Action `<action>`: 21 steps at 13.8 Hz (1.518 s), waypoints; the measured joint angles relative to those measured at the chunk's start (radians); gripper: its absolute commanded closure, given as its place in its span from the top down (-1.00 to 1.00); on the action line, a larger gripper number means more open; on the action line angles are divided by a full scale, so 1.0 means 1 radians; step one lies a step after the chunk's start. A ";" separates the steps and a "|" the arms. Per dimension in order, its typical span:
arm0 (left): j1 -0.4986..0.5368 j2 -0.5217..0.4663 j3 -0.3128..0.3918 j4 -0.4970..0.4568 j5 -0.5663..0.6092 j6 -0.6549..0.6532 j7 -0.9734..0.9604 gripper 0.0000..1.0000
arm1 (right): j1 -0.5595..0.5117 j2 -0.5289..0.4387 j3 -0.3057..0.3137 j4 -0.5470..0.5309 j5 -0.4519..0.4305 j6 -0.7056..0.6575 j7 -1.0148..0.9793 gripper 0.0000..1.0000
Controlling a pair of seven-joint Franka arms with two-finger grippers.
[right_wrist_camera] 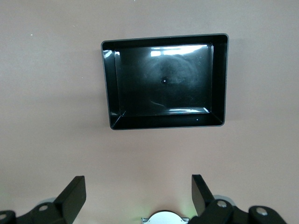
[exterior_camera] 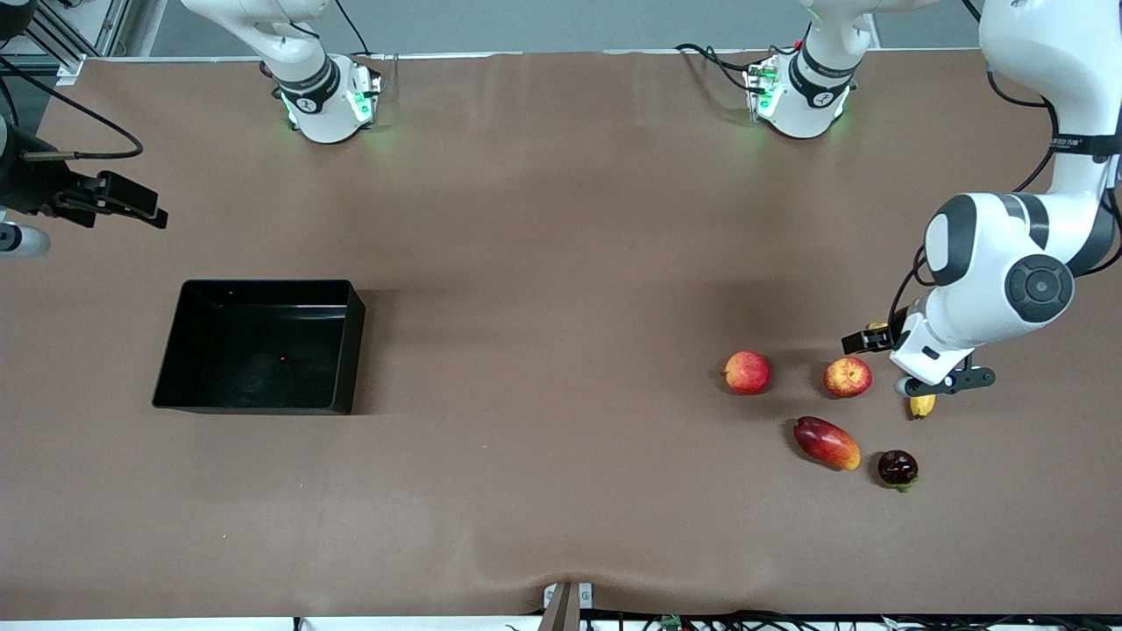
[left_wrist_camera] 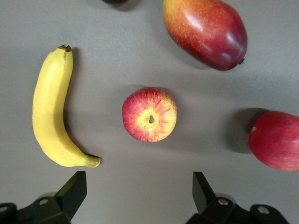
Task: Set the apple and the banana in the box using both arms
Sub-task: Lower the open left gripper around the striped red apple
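In the front view the left arm [exterior_camera: 999,280] hides most of the banana [exterior_camera: 921,405], leaving one yellow end on the frame's right side just beside the apple [exterior_camera: 848,377], while the left wrist view shows the whole banana [left_wrist_camera: 52,109] lying apart from the apple [left_wrist_camera: 149,114], with the mango [left_wrist_camera: 205,30] and the pink-red apple [left_wrist_camera: 275,140] cut off by the frame. The left gripper [left_wrist_camera: 138,191] hangs over these fruits with fingers spread wide, holding nothing. The right gripper [exterior_camera: 131,203], at the front view's left edge, is hard to read there, but the right wrist view shows its fingers [right_wrist_camera: 74,196] wide apart above the empty box [right_wrist_camera: 108,88], which sits at the front view's centre left [exterior_camera: 171,368].
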 measured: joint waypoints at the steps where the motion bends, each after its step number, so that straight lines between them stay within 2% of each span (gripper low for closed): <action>1: 0.000 0.006 0.000 -0.004 0.000 0.008 0.000 1.00 | 0.000 0.000 0.000 0.000 0.000 0.000 0.000 1.00; 21: 0.012 0.042 0.000 -0.008 0.000 0.032 -0.001 1.00 | 0.000 -0.001 -0.007 -0.001 -0.003 0.023 0.000 1.00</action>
